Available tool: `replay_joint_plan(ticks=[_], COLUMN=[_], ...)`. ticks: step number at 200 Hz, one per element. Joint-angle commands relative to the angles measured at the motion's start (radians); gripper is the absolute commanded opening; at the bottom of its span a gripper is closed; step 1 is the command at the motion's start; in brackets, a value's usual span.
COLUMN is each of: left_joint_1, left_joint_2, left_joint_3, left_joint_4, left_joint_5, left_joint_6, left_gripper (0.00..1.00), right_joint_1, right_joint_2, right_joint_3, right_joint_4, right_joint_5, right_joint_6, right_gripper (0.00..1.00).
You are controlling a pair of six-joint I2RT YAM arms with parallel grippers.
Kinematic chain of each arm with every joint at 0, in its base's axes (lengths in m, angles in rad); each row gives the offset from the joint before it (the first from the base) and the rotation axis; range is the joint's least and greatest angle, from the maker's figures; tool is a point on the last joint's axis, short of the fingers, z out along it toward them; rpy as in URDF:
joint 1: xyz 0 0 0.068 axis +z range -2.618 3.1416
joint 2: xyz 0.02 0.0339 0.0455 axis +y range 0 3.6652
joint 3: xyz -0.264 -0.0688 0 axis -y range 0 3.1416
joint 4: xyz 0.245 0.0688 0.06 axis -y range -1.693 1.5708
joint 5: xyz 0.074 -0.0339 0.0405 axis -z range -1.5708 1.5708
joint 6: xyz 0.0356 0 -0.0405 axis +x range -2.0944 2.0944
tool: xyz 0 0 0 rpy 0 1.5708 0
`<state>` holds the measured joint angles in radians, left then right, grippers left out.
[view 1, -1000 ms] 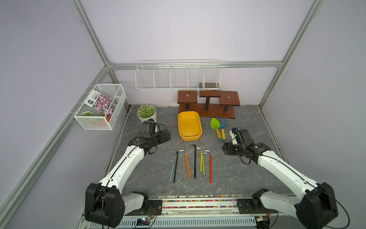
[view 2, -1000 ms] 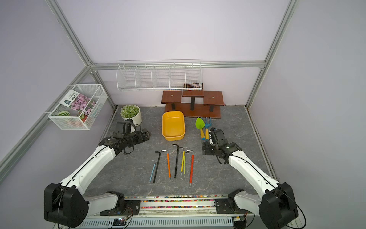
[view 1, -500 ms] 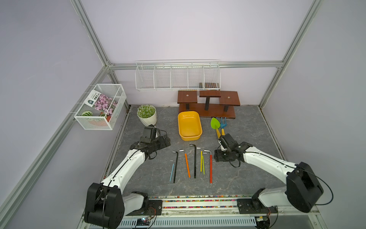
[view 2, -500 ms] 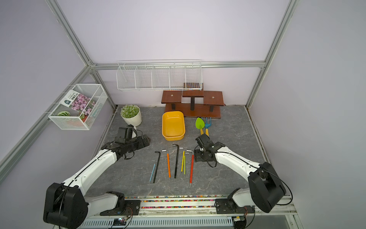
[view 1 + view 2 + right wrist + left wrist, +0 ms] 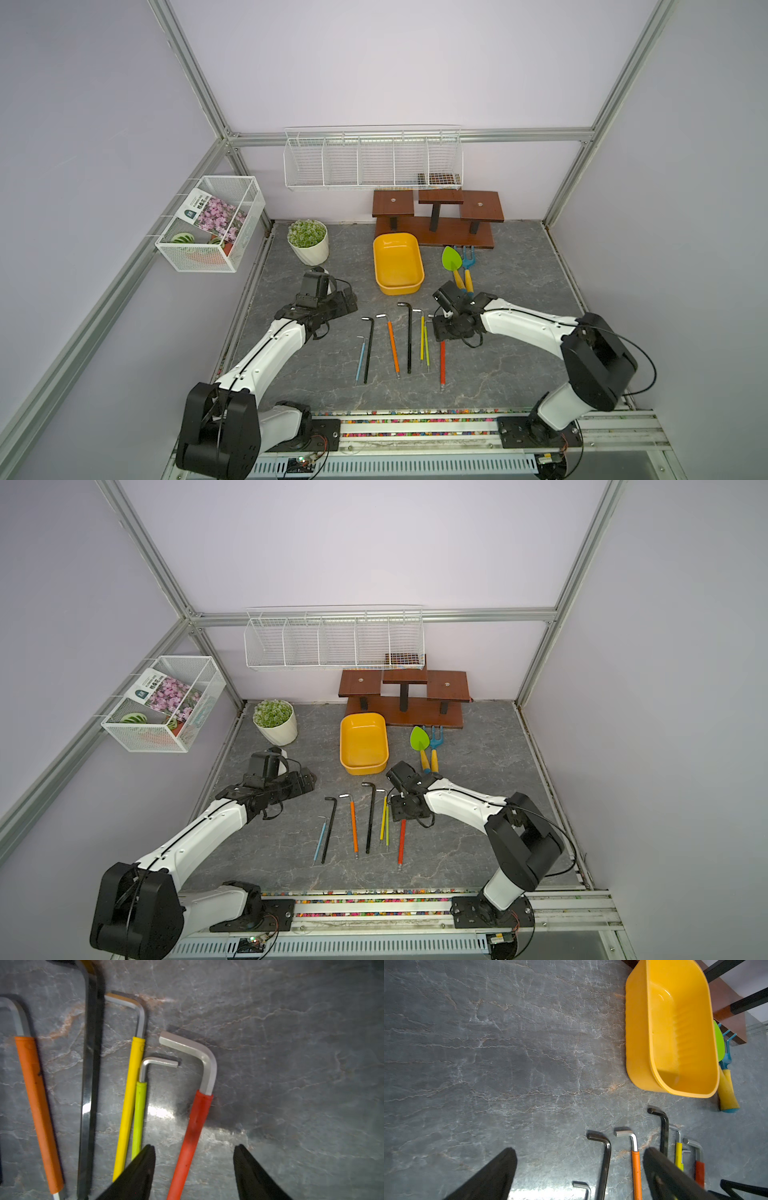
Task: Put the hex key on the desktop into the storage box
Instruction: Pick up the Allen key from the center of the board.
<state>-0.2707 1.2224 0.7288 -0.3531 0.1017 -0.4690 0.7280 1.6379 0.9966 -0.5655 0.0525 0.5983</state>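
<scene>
On the desktop (image 5: 519, 270), seven hex keys (image 5: 409, 340) near one storage box (image 5: 399, 289).

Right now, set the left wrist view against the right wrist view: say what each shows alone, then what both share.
Left wrist only: the empty storage box, the garden tools beside it, the wooden stand and the open left fingers. Right wrist only: the open right fingers straddling the red hex key without touching it. Both: the desktop, with the orange hex key, the long black hex key, the yellow hex key and the red one lying on it.
</scene>
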Motion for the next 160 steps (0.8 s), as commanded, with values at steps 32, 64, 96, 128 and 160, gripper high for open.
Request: replay_joint_plan(ticks=[32,64,96,128,160], left_joint_1=[-0.003,-0.003,-0.002,-0.003,-0.004], left_joint_2=[0.029,0.029,0.037,0.025,-0.004], left_joint_3=[-0.015,-0.022,-0.01,0.007,0.013], left_joint_4=[0.032,0.04,0.033,0.016,0.004], left_joint_5=[-0.014,-0.022,-0.01,0.002,0.004], left_joint_6=[0.024,0.028,0.022,0.004,-0.015], left_gripper=[0.99,0.99,1.0,0.99,1.0], right_joint_1=[0.047,0.05,0.05,0.051,0.051], right_joint_2=[0.1,0.088,0.097,0.096,0.064], right_joint_3=[0.058,0.023,-0.007,-0.038,-0.051], right_joint_4=[-0.085,-0.046,-0.007,0.03,0.029], right_joint_5=[0.088,0.077,0.047,0.04,0.059], right_joint_6=[0.036,0.056,0.064,0.07,0.069], right_gripper=[0.54,0.51,0.44,0.32,0.16])
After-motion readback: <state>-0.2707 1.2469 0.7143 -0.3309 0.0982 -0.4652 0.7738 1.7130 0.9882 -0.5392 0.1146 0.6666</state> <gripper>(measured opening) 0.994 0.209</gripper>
